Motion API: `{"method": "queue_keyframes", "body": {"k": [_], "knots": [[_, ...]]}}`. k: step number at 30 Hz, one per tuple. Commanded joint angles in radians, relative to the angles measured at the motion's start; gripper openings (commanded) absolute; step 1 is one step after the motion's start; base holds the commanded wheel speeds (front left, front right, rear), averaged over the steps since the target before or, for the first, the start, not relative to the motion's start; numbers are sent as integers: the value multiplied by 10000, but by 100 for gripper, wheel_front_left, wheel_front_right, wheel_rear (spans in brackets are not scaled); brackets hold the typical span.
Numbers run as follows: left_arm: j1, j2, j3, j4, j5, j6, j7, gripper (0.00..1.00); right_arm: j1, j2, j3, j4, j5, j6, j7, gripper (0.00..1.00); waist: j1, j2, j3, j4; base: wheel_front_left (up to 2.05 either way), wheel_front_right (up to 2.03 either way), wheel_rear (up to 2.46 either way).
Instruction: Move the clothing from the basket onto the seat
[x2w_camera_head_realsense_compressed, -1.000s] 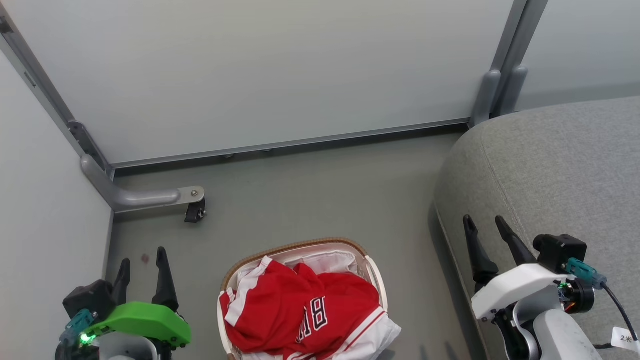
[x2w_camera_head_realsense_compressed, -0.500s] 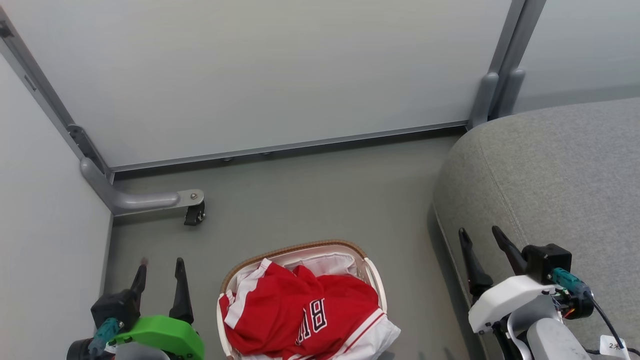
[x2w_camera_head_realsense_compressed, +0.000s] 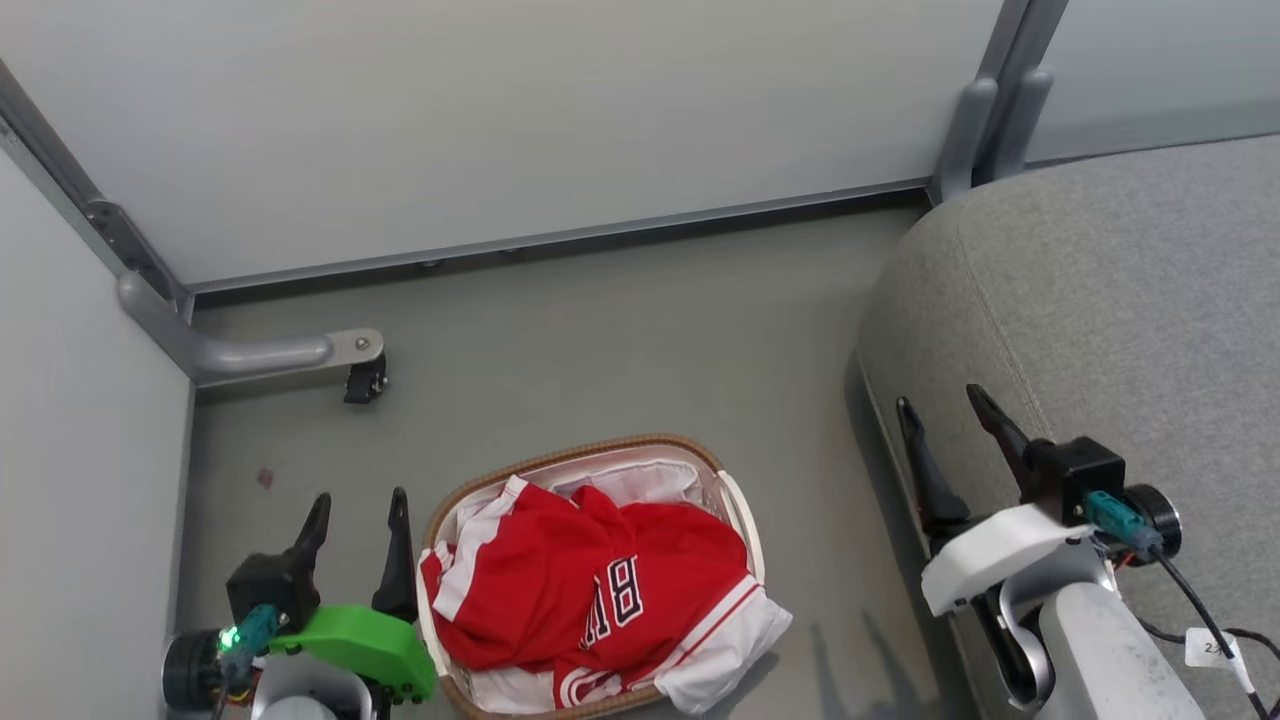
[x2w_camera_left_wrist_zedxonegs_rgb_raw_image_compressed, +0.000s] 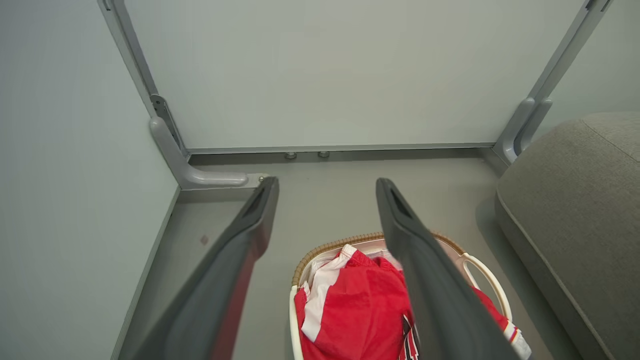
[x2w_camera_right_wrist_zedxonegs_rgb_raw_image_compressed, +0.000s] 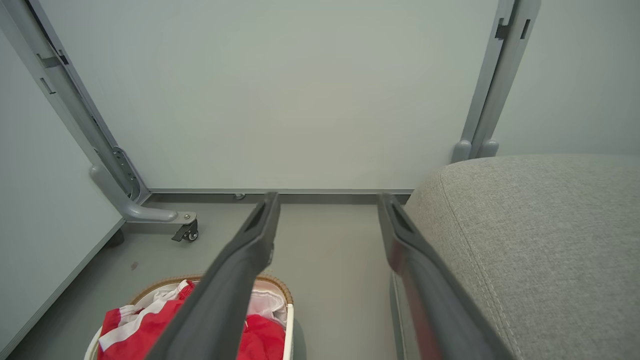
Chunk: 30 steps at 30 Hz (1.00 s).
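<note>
Red jersey clothing (x2w_camera_head_realsense_compressed: 590, 590) with white trim and black lettering fills the off-white basket (x2w_camera_head_realsense_compressed: 735, 495) with a brown woven rim, on the floor at the bottom centre of the head view. The clothing (x2w_camera_left_wrist_zedxonegs_rgb_raw_image_compressed: 360, 310) and the basket (x2w_camera_left_wrist_zedxonegs_rgb_raw_image_compressed: 480, 272) also appear in the left wrist view, and again as the clothing (x2w_camera_right_wrist_zedxonegs_rgb_raw_image_compressed: 150, 325) in the basket (x2w_camera_right_wrist_zedxonegs_rgb_raw_image_compressed: 289, 325) in the right wrist view. The grey seat (x2w_camera_head_realsense_compressed: 1120, 320) stands at the right. My left gripper (x2w_camera_head_realsense_compressed: 358, 505) is open just left of the basket. My right gripper (x2w_camera_head_realsense_compressed: 940, 408) is open over the seat's left edge. Neither holds anything.
Pale partition panels stand behind and at the left. A grey metal foot with a black caster (x2w_camera_head_realsense_compressed: 362, 382) juts onto the floor at the left. A grey upright post (x2w_camera_head_realsense_compressed: 985, 120) stands by the seat's back corner. Bare grey floor (x2w_camera_head_realsense_compressed: 620, 350) lies beyond the basket.
The head camera has tilted, so the scene has shifted up the picture and more of the basket shows. The left gripper has come closer to the basket's left side. The clothing lies unchanged.
</note>
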Motion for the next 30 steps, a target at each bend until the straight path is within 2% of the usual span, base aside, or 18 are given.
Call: {"method": "queue_keyframes", "body": {"k": [1,6,13,18,30], "knots": [[-387,-2,-45,59,275,-77,-87,100,-273,-48,9,-170,-179,0,-79,100,0,0,796,-181,0,0,0],[-1238,16,-283,588,562,-284,-190,100,-811,-50,38,-677,-432,0,-177,100,0,0,1825,-372,0,0,0],[-2655,331,-1036,1392,917,-387,-325,100,-1486,-54,118,-1385,-916,-1,-296,100,0,0,3269,-641,0,0,0],[-3768,814,-2213,1877,867,-395,-388,100,-2050,-54,265,-1995,-1092,-1,-380,100,0,0,4525,-961,0,0,0],[-5541,1833,-4360,3028,321,-397,-369,100,-2774,-48,543,-2924,-582,-1,-378,100,0,0,6433,-1609,0,0,0]]}}
